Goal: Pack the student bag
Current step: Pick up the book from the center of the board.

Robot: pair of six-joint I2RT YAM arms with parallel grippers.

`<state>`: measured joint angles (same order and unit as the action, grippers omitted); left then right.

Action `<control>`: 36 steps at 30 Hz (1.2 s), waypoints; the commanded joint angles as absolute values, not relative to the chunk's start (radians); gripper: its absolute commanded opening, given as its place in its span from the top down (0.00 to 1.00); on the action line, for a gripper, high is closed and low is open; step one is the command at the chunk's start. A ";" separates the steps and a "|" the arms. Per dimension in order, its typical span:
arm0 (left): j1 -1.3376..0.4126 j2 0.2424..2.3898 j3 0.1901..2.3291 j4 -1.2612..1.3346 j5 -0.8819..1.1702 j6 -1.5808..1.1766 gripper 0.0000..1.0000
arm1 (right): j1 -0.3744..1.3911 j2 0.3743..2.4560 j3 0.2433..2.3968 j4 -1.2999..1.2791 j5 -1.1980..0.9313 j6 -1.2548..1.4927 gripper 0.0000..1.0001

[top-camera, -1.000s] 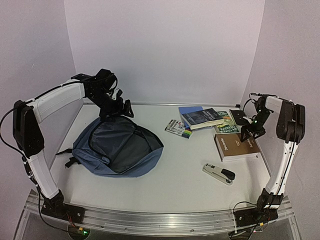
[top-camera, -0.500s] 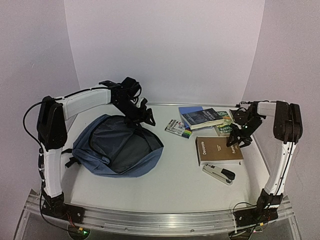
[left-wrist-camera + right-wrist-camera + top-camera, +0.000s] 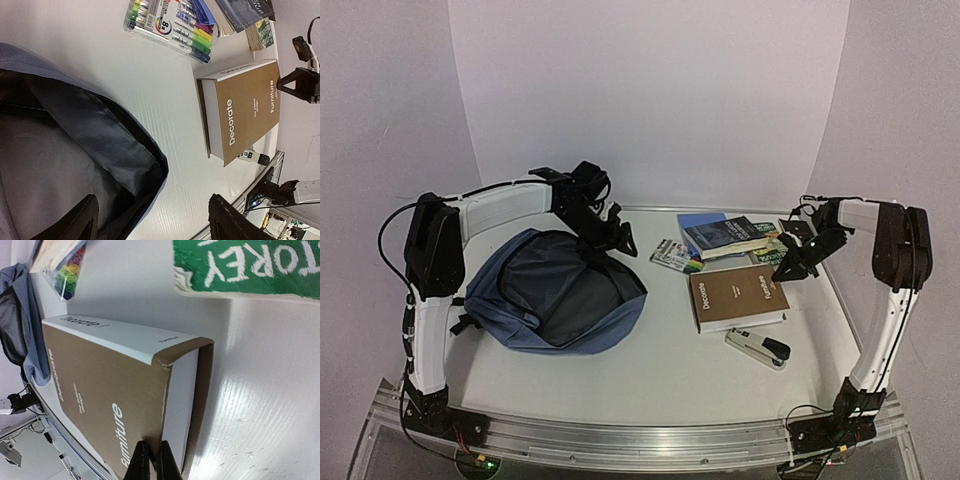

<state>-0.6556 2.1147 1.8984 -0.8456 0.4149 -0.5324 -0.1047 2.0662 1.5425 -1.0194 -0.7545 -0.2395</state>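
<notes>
The student bag (image 3: 555, 290), slate blue with its dark grey inside showing, lies at the left of the table; its zip edge and lining (image 3: 60, 150) fill the left part of the left wrist view. My left gripper (image 3: 620, 240) (image 3: 152, 220) hovers open over the bag's right rim, one finger above the lining and the other above bare table, holding nothing. A brown book titled "Decorate" (image 3: 738, 297) (image 3: 245, 107) (image 3: 100, 390) lies flat in the middle right. My right gripper (image 3: 790, 268) (image 3: 154, 462) is shut on the edge of its front cover at the book's right corner.
A clear pack of coloured markers (image 3: 677, 257) (image 3: 170, 22) lies between bag and books. A stack of books (image 3: 730, 236) and a green book (image 3: 770, 255) (image 3: 250, 265) sit at the back right. A stapler (image 3: 758, 347) lies in front of the brown book.
The right gripper closed on the brown book's cover and dragged the book leftwards towards the middle. The left gripper swung right from above the bag's back to its right rim.
</notes>
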 commanded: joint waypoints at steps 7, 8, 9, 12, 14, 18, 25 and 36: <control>-0.653 2.095 2.088 -0.906 0.412 -0.430 0.06 | -0.066 1.886 1.628 -1.072 -0.847 -0.286 1.00; -0.653 2.103 2.121 -0.920 0.421 -0.420 0.05 | -0.047 1.868 1.640 -1.073 -0.834 -0.294 1.00; -0.653 2.111 2.152 -0.936 0.428 -0.410 0.04 | -0.028 1.850 1.650 -1.074 -0.820 -0.304 1.00; -0.653 2.139 2.231 -0.975 0.435 -0.403 0.04 | 0.054 1.787 1.687 -1.067 -0.737 -0.327 1.00; -0.652 2.150 2.262 -0.982 0.439 -0.410 0.03 | 0.099 1.752 1.714 -1.052 -0.669 -0.331 1.00; -0.648 2.143 2.262 -0.963 0.426 -0.433 0.03 | 0.162 1.688 1.762 -1.015 -0.557 -0.343 1.00; -0.597 2.067 2.113 -0.827 0.474 -0.542 0.04 | 0.313 1.572 1.719 -0.859 -0.342 -0.419 1.00; -0.534 1.939 1.876 -0.677 0.533 -0.659 0.02 | 0.689 1.453 1.418 -0.427 0.130 -0.582 1.00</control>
<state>-0.5246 2.0404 1.9082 -0.7765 0.4747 -0.6005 0.5716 1.5040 1.5214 -0.6611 -0.0983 -0.4784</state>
